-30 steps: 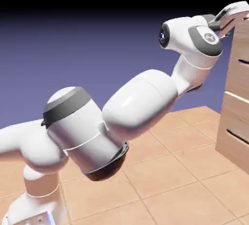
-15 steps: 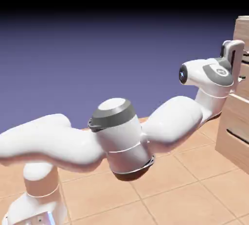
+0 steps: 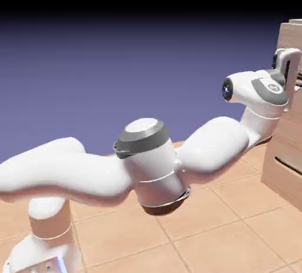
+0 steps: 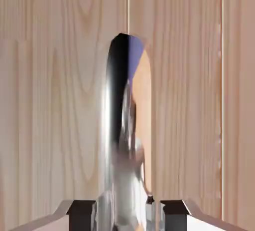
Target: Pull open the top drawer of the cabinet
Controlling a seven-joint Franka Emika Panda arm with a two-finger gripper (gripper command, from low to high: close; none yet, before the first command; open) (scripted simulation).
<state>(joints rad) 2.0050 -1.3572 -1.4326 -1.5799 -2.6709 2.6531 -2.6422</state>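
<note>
The cabinet of pale wood stands at the exterior view's right edge. Its top drawer is the uppermost panel, and my gripper reaches to that front at the height of its handle. In the hand view, wood grain fills the frame. A shiny metal handle runs up the middle, with a dark slot behind it. It passes between my grey fingertips. My gripper is shut on this handle. The picture's edge cuts off the drawer front in the exterior view.
Below the top drawer, a like panel carries its own dark slot handle. The tiled tabletop lies under my arm. My elbow bulges low over the tiles at centre.
My hand came down from the cabinet's top edge to the handle's height and moved in against the drawer front. The jaws went from open to shut.
</note>
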